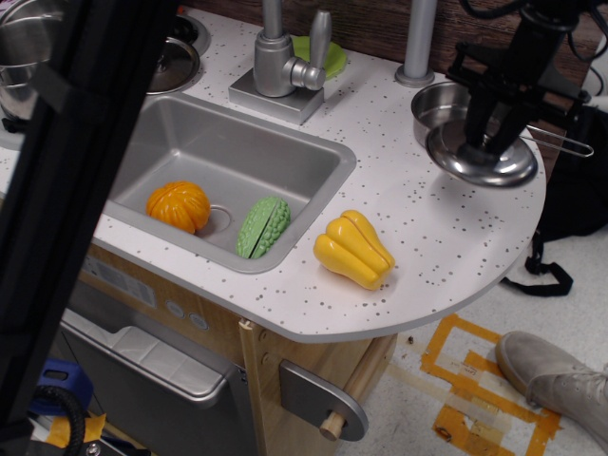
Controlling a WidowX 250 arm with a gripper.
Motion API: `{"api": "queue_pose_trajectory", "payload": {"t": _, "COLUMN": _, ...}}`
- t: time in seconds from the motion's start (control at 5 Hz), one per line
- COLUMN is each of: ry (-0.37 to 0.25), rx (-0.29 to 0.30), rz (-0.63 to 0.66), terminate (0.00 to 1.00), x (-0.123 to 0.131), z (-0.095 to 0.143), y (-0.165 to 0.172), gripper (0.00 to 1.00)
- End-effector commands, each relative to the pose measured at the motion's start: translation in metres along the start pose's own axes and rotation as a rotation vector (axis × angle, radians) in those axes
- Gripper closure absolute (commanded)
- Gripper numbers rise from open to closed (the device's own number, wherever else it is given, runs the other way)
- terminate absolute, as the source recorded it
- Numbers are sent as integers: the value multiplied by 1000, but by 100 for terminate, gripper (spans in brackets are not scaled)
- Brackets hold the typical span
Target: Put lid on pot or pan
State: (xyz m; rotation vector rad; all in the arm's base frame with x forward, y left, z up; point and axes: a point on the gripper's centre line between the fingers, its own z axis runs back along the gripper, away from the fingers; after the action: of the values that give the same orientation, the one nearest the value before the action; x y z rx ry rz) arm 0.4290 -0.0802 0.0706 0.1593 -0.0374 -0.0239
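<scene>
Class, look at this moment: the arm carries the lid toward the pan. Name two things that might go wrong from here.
1. The lid overlaps only the near edge of the pan. Let go here, it may land tilted on the rim.
2. The hand grips it around the small knob, so the lid might slip.
3. The pan's wire handle lies close beside the lid and may get knocked.

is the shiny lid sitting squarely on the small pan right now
No: the lid, held by the gripper, hangs over the near edge of the pan, leaving most of the pan's inside uncovered.
</scene>
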Motion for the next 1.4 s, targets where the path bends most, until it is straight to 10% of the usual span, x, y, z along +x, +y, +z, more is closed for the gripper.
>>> {"api": "queue_pose_trajectory", "payload": {"t": 0.0, "ry": -145, "rx": -8, "rz": -71, "terminate": 0, "x": 30, "z": 38, "y": 28, "gripper": 100}}
{"api": "queue_pose_trajectory", "payload": {"t": 0.6, "ry": -233, "rx": -52, "rz": -209, "terminate": 0, "x": 68, "z": 11, "y": 56, "gripper": 100}}
{"api": "queue_pose_trajectory", "payload": {"t": 0.8, "ry": -284, "rx": -60, "rz": -267, "terminate": 0, "x": 72, "z": 5, "y": 58, "gripper": 0}}
{"api": "queue_pose_trajectory", "payload": {"t": 1.2, "ry": -315, "rx": -60, "rz": -313, "terminate": 0, "x": 75, "z": 3, "y": 61, "gripper": 0}}
